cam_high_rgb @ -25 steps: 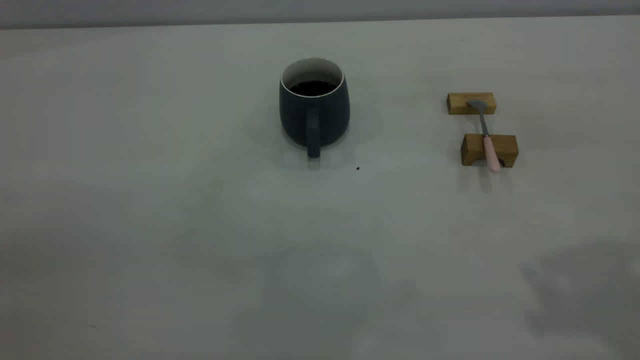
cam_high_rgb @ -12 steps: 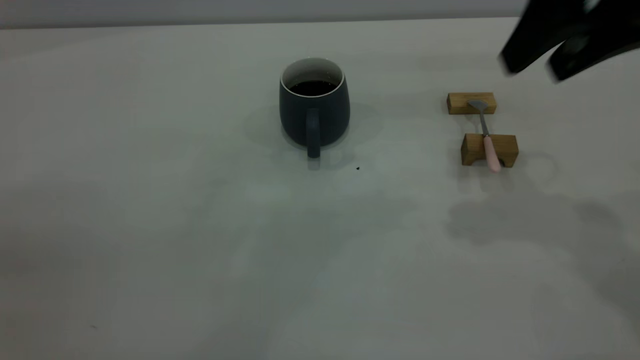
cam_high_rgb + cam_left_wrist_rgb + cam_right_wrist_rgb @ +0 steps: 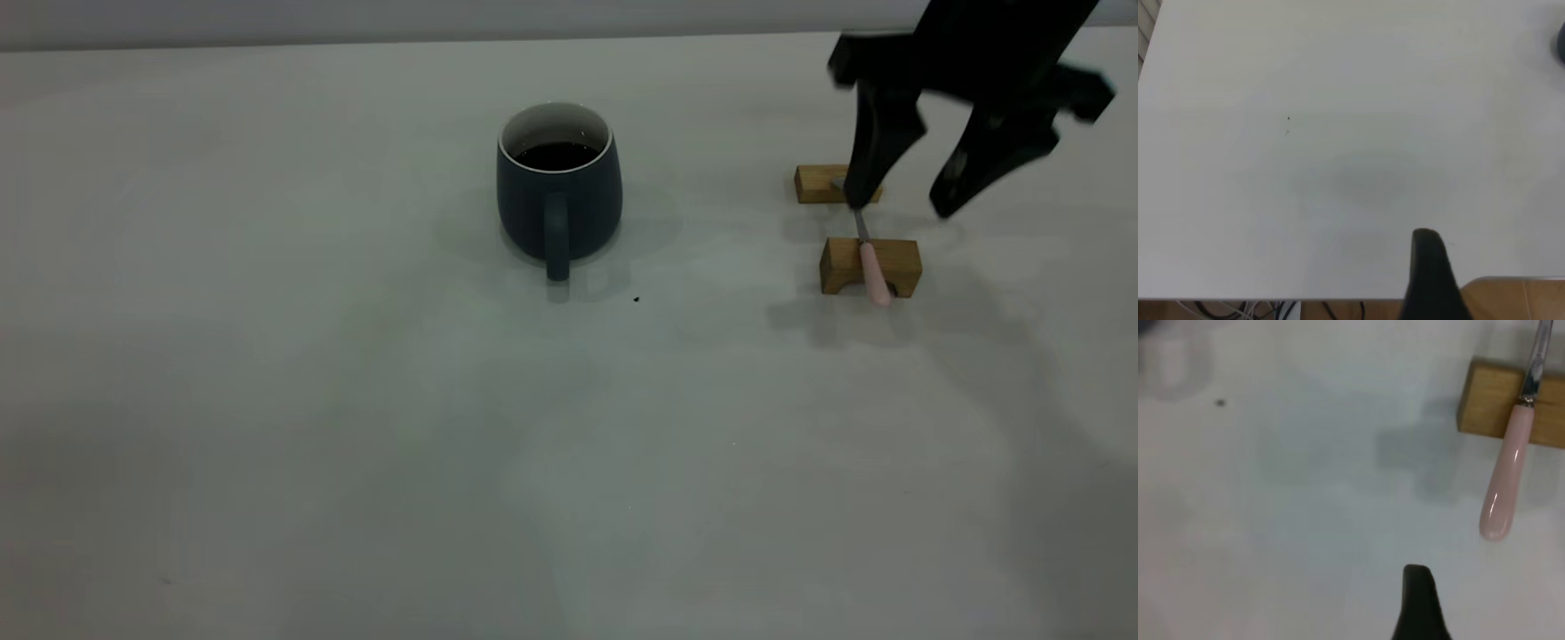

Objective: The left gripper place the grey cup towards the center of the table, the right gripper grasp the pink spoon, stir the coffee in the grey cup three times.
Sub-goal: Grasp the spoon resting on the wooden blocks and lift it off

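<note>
Right gripper (image 3: 898, 200) — spread above pink spoon (image 3: 869, 263).

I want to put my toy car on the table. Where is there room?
The table is bare left of the cup and all along the near side. It is also bare between the cup and the wooden blocks. The blocks are crowded: the spoon rests there, with the right tool open above.

One grey cup (image 3: 558, 191) stands at upper centre of the frame, holding coffee (image 3: 556, 156). Two wooden blocks sit at upper right, the far block (image 3: 818, 183) and the near block (image 3: 869, 266). One pink spoon (image 3: 870, 263) lies across them. One gripper, the right gripper (image 3: 898, 203), shows at upper right. One dark speck (image 3: 636, 300) marks the surface (image 3: 356, 427).
</note>
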You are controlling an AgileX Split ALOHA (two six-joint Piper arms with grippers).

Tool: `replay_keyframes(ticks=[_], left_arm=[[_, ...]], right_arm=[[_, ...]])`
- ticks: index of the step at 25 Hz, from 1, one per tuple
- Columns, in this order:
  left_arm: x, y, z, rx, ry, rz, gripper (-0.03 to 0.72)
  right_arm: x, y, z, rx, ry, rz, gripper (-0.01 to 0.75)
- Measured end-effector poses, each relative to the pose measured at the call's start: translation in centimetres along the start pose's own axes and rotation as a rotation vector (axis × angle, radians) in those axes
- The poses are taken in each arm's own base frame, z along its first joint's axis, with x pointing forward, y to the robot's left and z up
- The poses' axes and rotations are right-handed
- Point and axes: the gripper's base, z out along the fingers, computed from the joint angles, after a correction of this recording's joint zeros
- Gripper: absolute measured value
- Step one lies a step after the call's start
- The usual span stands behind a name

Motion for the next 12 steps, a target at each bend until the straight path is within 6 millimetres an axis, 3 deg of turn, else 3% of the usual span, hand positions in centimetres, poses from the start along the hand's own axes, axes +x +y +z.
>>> replay_keyframes(ticks=[6, 12], left_arm=[[0.0, 0.0, 0.0, 0.0, 0.0, 0.0, 0.567], [0.0, 0.0, 0.0, 0.0, 0.0, 0.0, 0.567]], right_arm=[[-0.3, -0.8, 4.0, 0.016, 0.06, 0.016, 0.589], [-0.9, -1.0, 5.6, 0.02, 0.064, 0.019, 0.589]])
